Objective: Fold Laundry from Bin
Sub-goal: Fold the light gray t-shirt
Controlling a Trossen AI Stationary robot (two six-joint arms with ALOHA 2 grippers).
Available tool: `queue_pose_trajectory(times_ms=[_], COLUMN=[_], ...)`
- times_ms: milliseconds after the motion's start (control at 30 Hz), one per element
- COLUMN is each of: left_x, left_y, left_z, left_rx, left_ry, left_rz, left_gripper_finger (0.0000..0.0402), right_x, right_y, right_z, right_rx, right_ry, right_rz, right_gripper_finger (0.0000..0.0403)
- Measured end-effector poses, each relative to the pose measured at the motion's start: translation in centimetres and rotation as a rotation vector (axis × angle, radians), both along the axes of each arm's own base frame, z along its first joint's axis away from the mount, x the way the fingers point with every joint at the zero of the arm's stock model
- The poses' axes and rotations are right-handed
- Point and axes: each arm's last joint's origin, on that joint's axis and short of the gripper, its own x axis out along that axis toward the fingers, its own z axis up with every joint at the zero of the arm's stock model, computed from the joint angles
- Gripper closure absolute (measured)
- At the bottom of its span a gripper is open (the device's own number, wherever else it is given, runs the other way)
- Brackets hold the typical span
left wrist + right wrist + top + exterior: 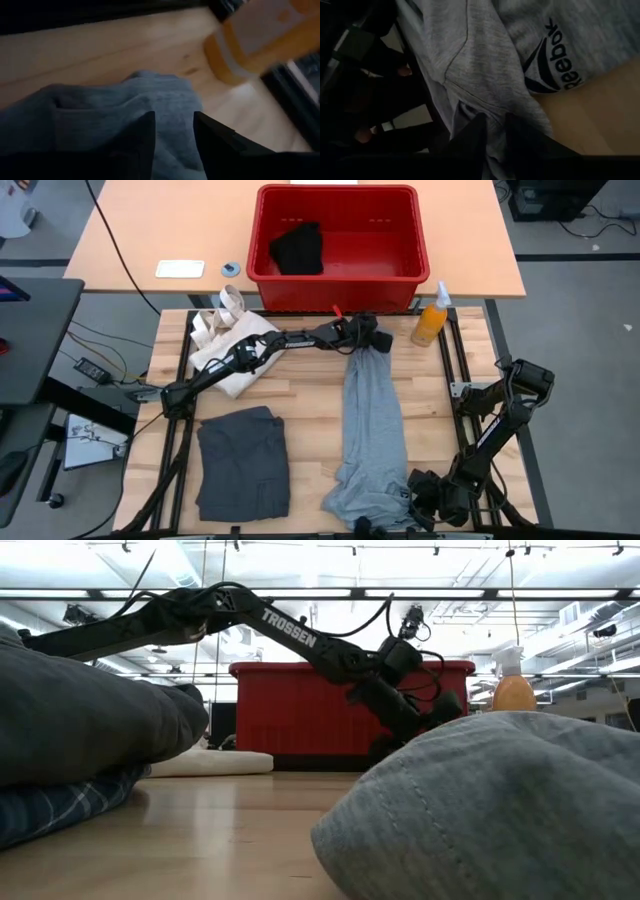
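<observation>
Light grey piece [371, 430] stretched between both hands.
Left hand [362, 340] is closing on one end, right hand [425, 498] pinches the other; uneven pulling risks one end slipping free onto the desk [310, 395].

Bystanders on and behind the worktop

An orange spray bottle [433, 315] stands just right of the left gripper [372, 340]; a cream tote bag [230, 340] lies to that gripper's left, with a white rectangular object [180, 269] and small tape roll [231, 269] farther back on the tan table [130, 240].
</observation>
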Motion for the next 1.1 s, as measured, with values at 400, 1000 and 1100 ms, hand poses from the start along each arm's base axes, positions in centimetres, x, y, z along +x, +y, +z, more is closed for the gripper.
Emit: queue_pose_trajectory(times_ms=[400,1000,1100], left_x=[1.1,-2.1,-2.7], left_y=[-2.6,-16.2,-18.8], left_z=[6.7,12.0,12.6], left_rx=[0.174,0.536,0.543], left_ry=[-0.245,0.384,0.411], left_rz=[-0.184,-0.626,-0.699], left_gripper_finger=[0.0276,0.0276,0.0276], right_x=[-0.3,-4.9,-5.6], right_y=[0.0,-10.5,-12.3], right_z=[1.7,9.6,9.8], right_rx=[0.103,-0.267,-0.302], right_ry=[0.042,-0.005,0.011], right_rz=[0.036,-0.121,-0.119], right_gripper_finger=[0.0319,0.0319,0.0319])
